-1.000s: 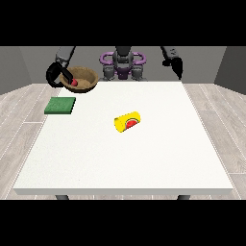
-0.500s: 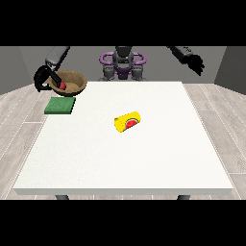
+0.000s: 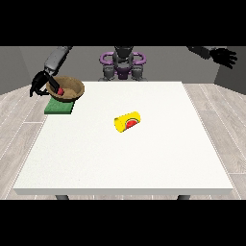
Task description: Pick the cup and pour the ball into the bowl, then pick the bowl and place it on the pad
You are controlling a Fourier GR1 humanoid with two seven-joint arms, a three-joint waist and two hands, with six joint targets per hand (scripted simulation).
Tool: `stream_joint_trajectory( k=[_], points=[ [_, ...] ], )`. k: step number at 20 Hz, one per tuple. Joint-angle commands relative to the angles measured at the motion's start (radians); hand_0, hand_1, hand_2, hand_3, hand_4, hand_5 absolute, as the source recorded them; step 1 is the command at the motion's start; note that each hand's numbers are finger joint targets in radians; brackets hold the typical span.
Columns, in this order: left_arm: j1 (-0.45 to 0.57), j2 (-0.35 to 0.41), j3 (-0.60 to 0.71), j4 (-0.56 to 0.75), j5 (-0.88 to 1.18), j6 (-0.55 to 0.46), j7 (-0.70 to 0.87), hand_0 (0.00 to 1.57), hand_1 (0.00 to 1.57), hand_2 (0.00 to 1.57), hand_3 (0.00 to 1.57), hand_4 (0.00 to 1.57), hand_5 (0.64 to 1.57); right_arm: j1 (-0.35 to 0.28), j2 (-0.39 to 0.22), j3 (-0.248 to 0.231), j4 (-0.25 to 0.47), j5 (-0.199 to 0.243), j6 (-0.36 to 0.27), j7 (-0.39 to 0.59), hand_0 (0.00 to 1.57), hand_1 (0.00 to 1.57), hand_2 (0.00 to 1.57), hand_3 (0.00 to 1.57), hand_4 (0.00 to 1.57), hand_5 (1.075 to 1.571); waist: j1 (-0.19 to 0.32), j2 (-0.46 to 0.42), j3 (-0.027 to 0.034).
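A brown bowl hangs tilted just above the green pad at the table's far left corner. The hand at the view's left grips the bowl's left rim, fingers curled over it. A red ball shows inside the bowl by that rim. A yellow cup lies on its side near the table's middle, its red printed picture facing the camera. The hand at the view's right is raised high beyond the table's far right corner, fingers spread, holding nothing.
The white table stretches wide in front of the cup. The robot's torso stands behind the far edge. A grey plank floor surrounds the table.
The bowl has moved left and down with the hand at the view's left, until it is over the pad. The hand at the view's right has swung up and farther right.
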Motion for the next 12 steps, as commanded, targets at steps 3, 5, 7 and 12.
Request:
stream_joint_trajectory(
  k=[3, 5, 7, 12],
  points=[
    [0.013, 0.042, 0.038, 0.042, 0.017, -0.041, -0.062, 0.0, 0.0, 0.0, 0.0, 1.19, 1.559, 0.009, 0.017, -0.067, 0.046, -0.04, -0.061, -0.029, 1.57, 1.57, 1.57, 0.25, 0.54, 1.561, 0.005, 0.037, 0.0008],
    [0.011, 0.025, 0.028, -0.008, 0.023, -0.042, -0.069, 0.0, 0.0, 0.0, 0.0, 1.19, 1.557, -0.018, -0.129, -0.095, 0.089, -0.012, -0.057, -0.025, 1.55, 1.55, 1.57, 1.04, 0.0, 1.56, 0.038, 0.085, 0.0015],
    [0.011, 0.038, 0.024, 0.006, 0.019, -0.046, -0.055, 0.0, 0.0, 0.0, 0.0, 1.18, 1.552, -0.02, -0.09, -0.08, 0.118, -0.017, -0.034, -0.012, 1.09, 1.09, 1.23, 1.16, 0.0, 1.523, 0.031, 0.074, 0.0011],
    [-0.001, 0.021, 0.014, -0.042, 0.034, -0.039, -0.043, 0.0, 0.0, 0.0, 0.0, 1.18, 1.551, -0.072, -0.107, -0.102, 0.176, -0.045, 0.022, -0.04, 0.0, 0.0, 0.42, 0.65, 0.0, 1.46, 0.053, 0.112, 0.0013]
  ],
)
